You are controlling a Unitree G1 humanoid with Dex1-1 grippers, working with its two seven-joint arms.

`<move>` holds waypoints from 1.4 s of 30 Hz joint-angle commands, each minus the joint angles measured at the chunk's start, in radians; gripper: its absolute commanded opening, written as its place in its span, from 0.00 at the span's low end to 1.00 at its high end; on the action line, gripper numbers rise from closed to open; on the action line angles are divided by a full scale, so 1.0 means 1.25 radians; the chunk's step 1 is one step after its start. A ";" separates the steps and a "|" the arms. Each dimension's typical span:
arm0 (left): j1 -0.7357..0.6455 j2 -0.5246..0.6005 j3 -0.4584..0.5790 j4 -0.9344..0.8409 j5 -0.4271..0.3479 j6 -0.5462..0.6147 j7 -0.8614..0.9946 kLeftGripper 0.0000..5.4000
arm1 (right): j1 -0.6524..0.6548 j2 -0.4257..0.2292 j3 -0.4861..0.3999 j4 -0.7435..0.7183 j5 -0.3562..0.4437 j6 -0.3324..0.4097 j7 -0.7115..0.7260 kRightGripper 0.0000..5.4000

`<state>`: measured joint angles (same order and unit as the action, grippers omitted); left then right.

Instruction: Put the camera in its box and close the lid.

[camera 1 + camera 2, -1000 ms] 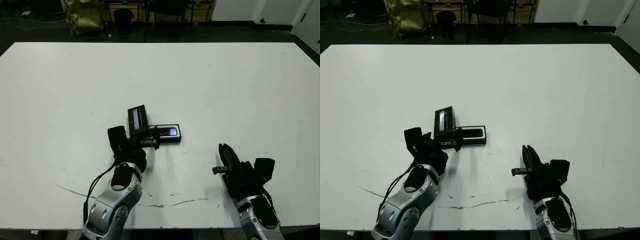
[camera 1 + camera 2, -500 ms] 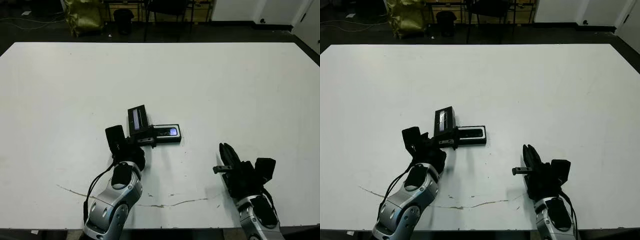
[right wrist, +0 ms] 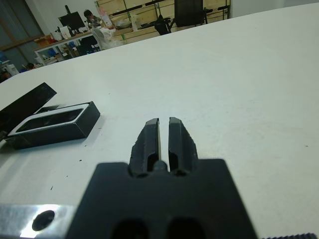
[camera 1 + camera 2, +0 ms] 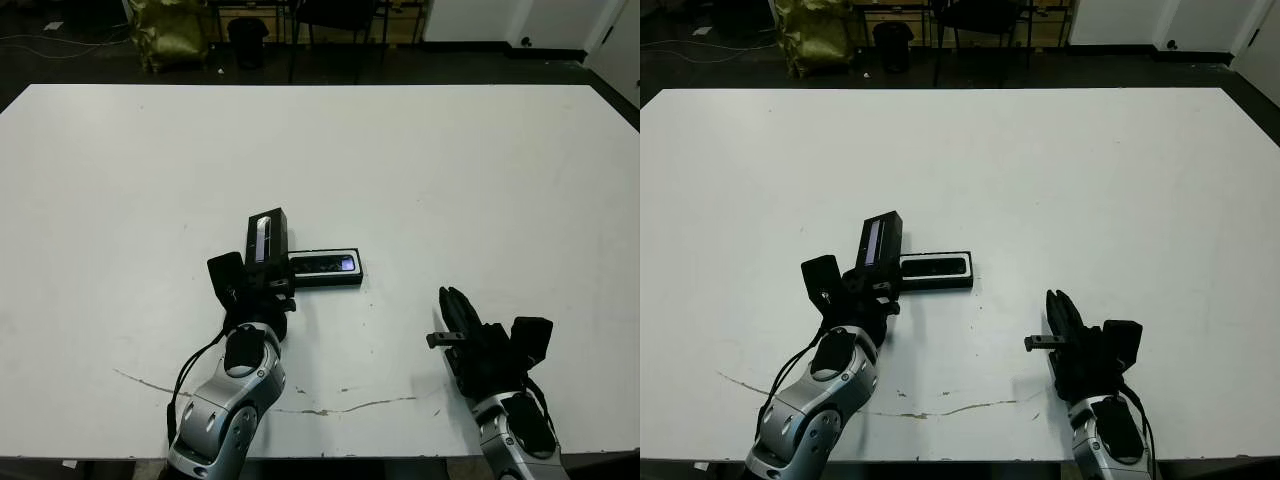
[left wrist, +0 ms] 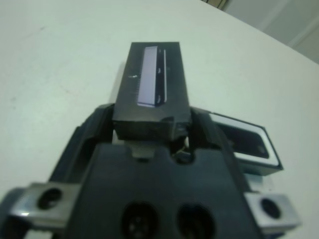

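The left hand (image 5: 149,130) is gripping the lid (image 4: 266,238) by its near end, holding it tilted up off the white surface (image 4: 450,180), pale window strip facing up. Just beside the lid's near end, the box (image 4: 325,268) is lying flat on the surface with the camera (image 4: 328,264) sitting inside it. Well apart on the other side, the right hand (image 3: 164,142) is hovering with its fingers (image 3: 180,139) pressed together, holding nothing.
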<state>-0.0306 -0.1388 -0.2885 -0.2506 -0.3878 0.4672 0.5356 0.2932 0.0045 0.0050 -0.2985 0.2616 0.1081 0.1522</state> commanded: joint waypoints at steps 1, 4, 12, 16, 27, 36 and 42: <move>-0.028 -0.128 0.007 0.018 -0.011 0.022 0.013 0.42 | 0.040 -0.001 0.006 0.009 -0.008 0.062 -0.023 0.00; -0.029 -0.114 0.007 0.024 -0.011 0.012 -0.001 0.41 | 0.040 -0.003 0.007 0.012 -0.011 0.058 -0.021 0.00; -0.025 -0.041 0.057 -0.033 -0.009 -0.030 -0.085 0.41 | 0.038 -0.004 0.001 0.035 -0.005 0.052 -0.016 0.00; -0.053 0.033 0.144 -0.112 -0.039 0.004 -0.162 0.41 | 0.047 -0.006 0.011 0.002 -0.014 0.067 -0.023 0.00; -0.201 0.317 0.384 -0.213 -0.160 0.132 -0.418 0.41 | 0.033 -0.006 0.008 0.041 0.000 0.032 0.003 0.00; -0.374 0.559 0.354 -0.008 -0.104 0.080 -0.749 0.41 | 0.042 -0.004 0.016 0.011 -0.008 0.053 -0.019 0.00; -0.472 0.638 0.250 0.145 -0.019 -0.033 -1.004 0.41 | 0.025 -0.012 0.006 0.055 -0.019 0.018 -0.007 0.00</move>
<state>-0.6050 0.6384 0.0567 -0.1050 -0.4346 0.4386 -0.6729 0.2940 -0.0003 0.0171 -0.2833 0.2478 0.0989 0.1458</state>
